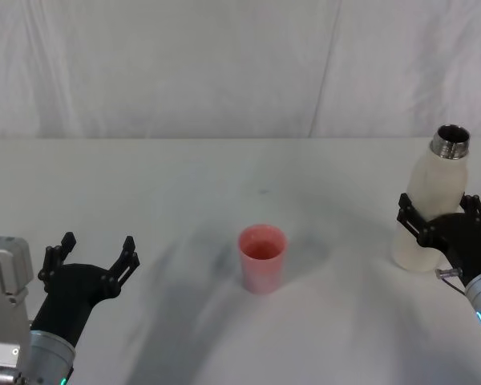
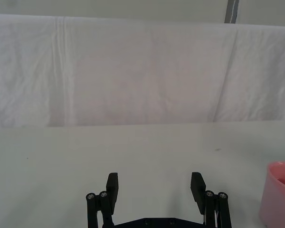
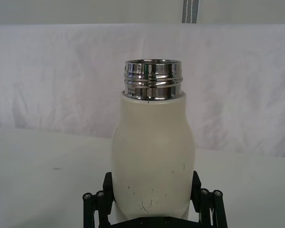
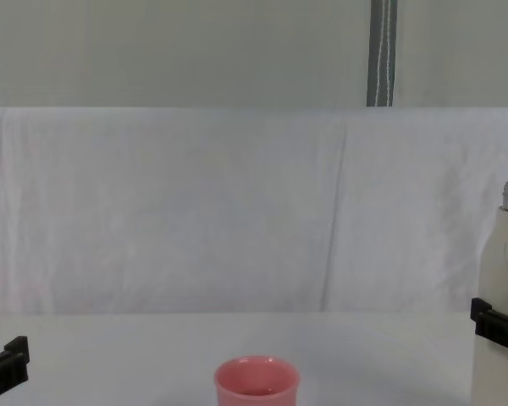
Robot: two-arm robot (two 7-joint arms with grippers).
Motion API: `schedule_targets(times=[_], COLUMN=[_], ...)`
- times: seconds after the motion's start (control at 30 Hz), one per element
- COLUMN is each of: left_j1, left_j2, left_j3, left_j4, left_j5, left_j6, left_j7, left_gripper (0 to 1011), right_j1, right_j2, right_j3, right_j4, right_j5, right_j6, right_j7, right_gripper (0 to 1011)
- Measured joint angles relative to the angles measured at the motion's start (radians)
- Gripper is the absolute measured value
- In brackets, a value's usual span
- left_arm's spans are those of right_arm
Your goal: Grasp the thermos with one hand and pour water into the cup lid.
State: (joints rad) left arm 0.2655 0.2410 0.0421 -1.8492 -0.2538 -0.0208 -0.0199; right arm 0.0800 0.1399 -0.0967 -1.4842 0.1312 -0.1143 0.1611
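In the head view the left gripper sits low at about eight o'clock over the white table, its black fingers spread wide with nothing between them; the left wrist view shows the same gripper with its two pads well apart above bare tabletop, and the pink cup lid off at its four o'clock edge; in the chest view one black finger of the left gripper pokes in at about eight o'clock.

The pink cup lid stands upright near the middle of the table, at roughly six o'clock from the centre of the head view, well apart from both grippers; the chest view shows it at six o'clock, mouth up.

At about three o'clock in the head view the cream-white thermos stands on the table with its steel threaded neck open and uncapped, tilted slightly; the right gripper has its fingers pinching the bottle's lower body from both sides; the right wrist view shows the thermos upright between the fingers of the right gripper, pads pressed to its flanks; the chest view catches the thermos at four o'clock with a black finger across it.
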Motion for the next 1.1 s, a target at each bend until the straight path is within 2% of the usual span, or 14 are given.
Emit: schedule_targets(times=[0.8,0.93,1.1], left_j1=[0.0,0.0,0.0], left_j2=[0.0,0.0,0.0], left_j3=[0.0,0.0,0.0], left_j4=[0.0,0.0,0.0], left_j5=[0.0,0.0,0.0], left_j6=[0.0,0.0,0.0], left_j7=[0.0,0.0,0.0], left_gripper=[1001,1001,1001], right_j1=[0.005,0.005,0.004], right_j2=[-0.004,-0.004,-0.004], right_j3=[0.004,0.004,0.003], right_j4=[0.01,0.01,0.01], right_j5=[0.005,0.005,0.005], right_j6=[0.001,0.001,0.001], right_j7=[0.004,0.004,0.004], right_gripper=[950,1001,1001])
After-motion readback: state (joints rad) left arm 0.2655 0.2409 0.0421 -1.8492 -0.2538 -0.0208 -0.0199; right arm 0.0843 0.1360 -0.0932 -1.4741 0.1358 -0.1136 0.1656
